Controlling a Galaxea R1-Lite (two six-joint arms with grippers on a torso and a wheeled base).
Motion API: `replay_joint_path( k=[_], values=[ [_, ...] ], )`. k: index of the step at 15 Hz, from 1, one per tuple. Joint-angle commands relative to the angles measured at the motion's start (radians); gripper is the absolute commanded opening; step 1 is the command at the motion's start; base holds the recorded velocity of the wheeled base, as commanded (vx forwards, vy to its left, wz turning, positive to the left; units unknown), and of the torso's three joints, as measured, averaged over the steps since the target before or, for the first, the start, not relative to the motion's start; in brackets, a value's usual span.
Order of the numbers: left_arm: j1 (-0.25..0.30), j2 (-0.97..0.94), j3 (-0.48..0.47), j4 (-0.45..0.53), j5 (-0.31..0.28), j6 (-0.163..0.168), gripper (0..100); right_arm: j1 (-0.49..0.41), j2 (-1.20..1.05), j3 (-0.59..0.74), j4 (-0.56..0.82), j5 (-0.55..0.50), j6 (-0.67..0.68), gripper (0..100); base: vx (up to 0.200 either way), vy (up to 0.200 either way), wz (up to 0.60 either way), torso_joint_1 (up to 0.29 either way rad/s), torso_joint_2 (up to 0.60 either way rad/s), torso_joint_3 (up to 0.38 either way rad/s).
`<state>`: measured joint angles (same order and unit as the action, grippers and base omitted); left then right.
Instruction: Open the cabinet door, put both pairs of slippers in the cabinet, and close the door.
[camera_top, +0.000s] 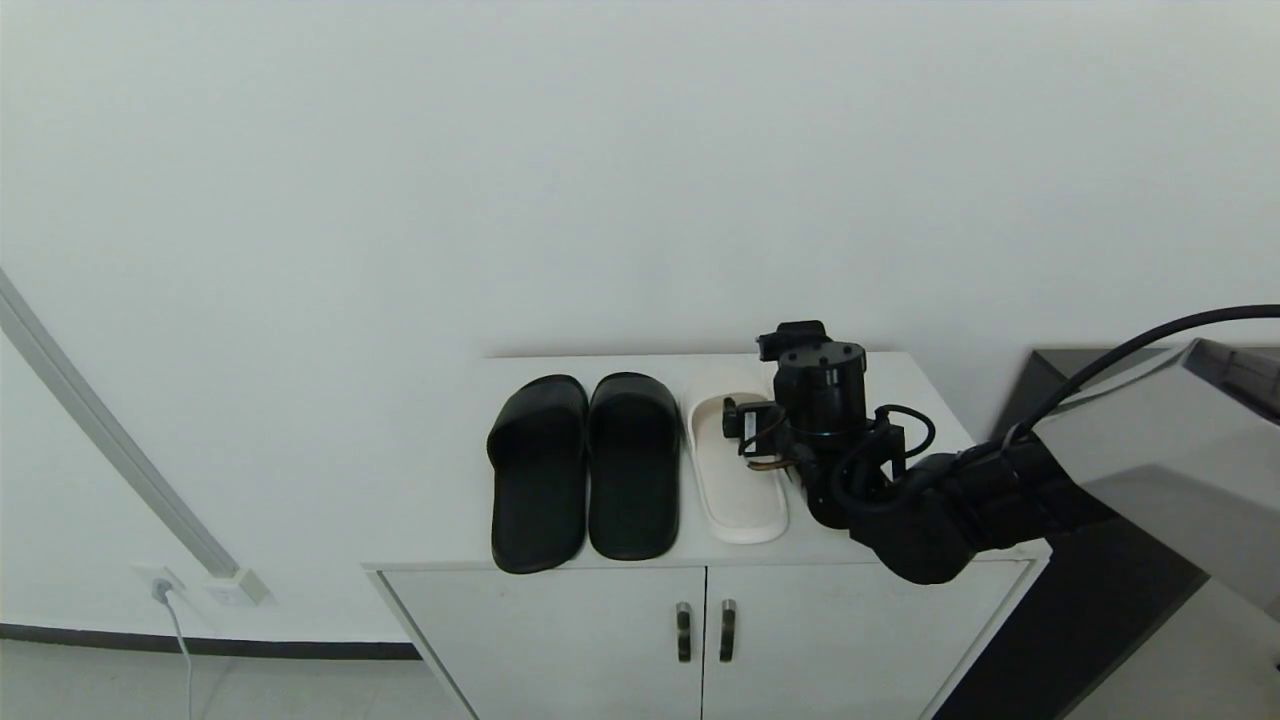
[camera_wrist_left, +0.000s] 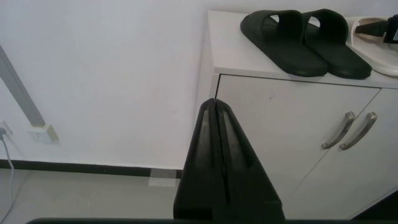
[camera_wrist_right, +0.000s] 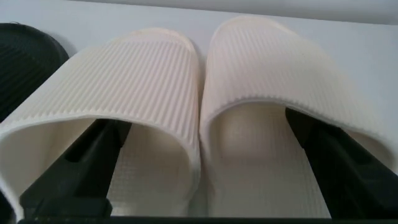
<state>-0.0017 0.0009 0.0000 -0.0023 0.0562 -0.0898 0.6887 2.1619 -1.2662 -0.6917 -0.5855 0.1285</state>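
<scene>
My right gripper (camera_wrist_right: 202, 124) is spread wide, one finger (camera_wrist_right: 87, 168) under the strap of each of the white slippers (camera_top: 735, 480) at the right end of the cabinet top (camera_top: 450, 540); they stand clear of the outer walls. The black slippers (camera_top: 630, 460) lie just beside the white pair, mid-top. My left gripper (camera_wrist_left: 215, 109), pressed together, hangs before the cabinet's left front corner. Both cabinet doors (camera_top: 560, 640) are closed.

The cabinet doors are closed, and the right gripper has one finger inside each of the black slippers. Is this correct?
Not quite. The right gripper has one finger inside each of the white slippers, not the black slippers; the right wrist view shows this. The cabinet doors are indeed closed.
</scene>
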Motion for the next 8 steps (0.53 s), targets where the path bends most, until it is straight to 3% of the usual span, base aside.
replay_joint_path(
  k=[1, 3, 4, 8],
  values=[
    [0.0, 0.001, 0.0, -0.001, 0.001, -0.001, 0, -0.012, 0.015, -0.015, 0.001, 0.012, 0.0, 100, 0.0, 0.0, 0.0, 0.0, 0.0, 0.0],
    [0.0, 0.001, 0.0, -0.001, 0.001, -0.001, 0, -0.014, 0.022, -0.029, 0.001, 0.015, 0.0, 100, 0.0, 0.0, 0.0, 0.0, 0.0, 0.0],
    [0.0, 0.001, 0.0, -0.001, 0.001, -0.001, 0, -0.014, 0.024, -0.038, 0.003, 0.021, -0.007, 0, 0.0, 0.0, 0.0, 0.0, 0.0, 0.0],
    [0.0, 0.001, 0.0, -0.001, 0.001, 0.001, 0, -0.012, 0.024, -0.039, 0.003, 0.035, -0.026, 0, 0.0, 0.0, 0.0, 0.0, 0.0, 0.0]
  ],
)
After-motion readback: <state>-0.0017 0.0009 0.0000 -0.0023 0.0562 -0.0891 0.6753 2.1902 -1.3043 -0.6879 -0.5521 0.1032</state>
